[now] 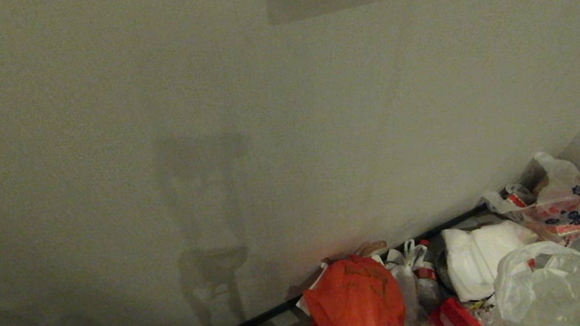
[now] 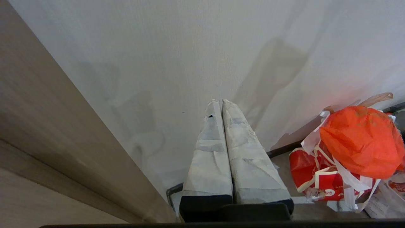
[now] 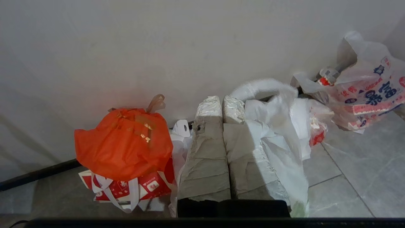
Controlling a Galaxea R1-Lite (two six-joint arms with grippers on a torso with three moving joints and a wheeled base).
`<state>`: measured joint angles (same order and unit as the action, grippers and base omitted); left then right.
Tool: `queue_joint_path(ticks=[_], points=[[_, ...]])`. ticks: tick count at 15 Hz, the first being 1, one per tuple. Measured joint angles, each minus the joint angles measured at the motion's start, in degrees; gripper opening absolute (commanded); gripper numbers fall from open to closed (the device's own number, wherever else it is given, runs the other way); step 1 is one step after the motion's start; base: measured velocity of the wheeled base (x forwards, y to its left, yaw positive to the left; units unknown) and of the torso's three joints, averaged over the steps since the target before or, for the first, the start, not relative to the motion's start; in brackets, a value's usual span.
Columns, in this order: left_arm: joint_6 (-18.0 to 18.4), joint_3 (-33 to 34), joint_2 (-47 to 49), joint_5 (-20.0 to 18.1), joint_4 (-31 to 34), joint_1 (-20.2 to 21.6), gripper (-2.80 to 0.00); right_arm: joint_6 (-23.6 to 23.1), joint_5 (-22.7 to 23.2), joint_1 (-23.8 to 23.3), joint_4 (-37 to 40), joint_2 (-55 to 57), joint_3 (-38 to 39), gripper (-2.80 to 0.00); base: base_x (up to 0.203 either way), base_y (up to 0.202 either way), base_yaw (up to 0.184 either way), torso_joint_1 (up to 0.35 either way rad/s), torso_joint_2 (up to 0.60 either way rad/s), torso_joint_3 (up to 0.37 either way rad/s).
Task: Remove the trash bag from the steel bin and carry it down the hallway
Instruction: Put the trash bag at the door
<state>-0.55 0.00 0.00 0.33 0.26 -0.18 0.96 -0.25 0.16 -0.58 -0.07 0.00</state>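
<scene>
Bag carried to the rubbish heap by the wall.
Right gripper [image 3: 220, 106] jaws clamp the trash bag [image 3: 278, 148]; left gripper [image 2: 219, 106] jaws closed, empty, beside the orange-red bag [image 2: 360, 139].

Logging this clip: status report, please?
Left gripper shut, empty. Right gripper shut on trash bag. Ahead: orange-red bag, printed bag against wall.
</scene>
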Motion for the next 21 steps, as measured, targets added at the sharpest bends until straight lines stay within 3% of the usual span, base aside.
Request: queue_joint_path(ticks=[5, 8, 12, 17, 18, 21], points=[[0.04, 0.0, 0.0, 0.0, 0.01, 0.02, -2.8, -0.33, 0.35, 0.0, 1.21, 0.34, -3.76, -2.8, 0.0, 0.0, 0.0, 0.0, 0.0, 0.0], [0.04, 0.0, 0.0, -0.02, 0.01, 0.02, -2.8, -0.41, 1.72, 0.0, 10.77, 6.64, -21.79, -2.8, 0.0, 0.0, 0.0, 0.0, 0.0, 0.0], [0.06, 0.0, 0.0, 0.05, 0.01, 0.02, -2.8, -3.99, 4.94, 0.73, 27.96, 26.88, -43.88, -2.8, 0.0, 0.0, 0.0, 0.0, 0.0, 0.0], [0.04, 0.0, 0.0, -0.02, -0.02, -0.01, -2.8, -7.51, 5.69, 5.73, 29.81, 54.49, -57.56, -2.8, 0.0, 0.0, 0.0, 0.0, 0.0, 0.0], [0.06, 0.0, 0.0, -0.02, -0.02, -0.04, -2.8, -7.91, 5.81, 6.59, 30.16, 58.96, -60.19, 0.0, 0.0, 0.0, 0.0, 0.0, 0.0, 0.0], [0.04, 0.0, 0.0, 0.0, 0.01, 0.02, -2.8, -8.55, 5.82, 8.98, 30.19, 68.34, -65.23, 0.0, 0.0, 0.0, 0.0, 0.0, 0.0, 0.0]])
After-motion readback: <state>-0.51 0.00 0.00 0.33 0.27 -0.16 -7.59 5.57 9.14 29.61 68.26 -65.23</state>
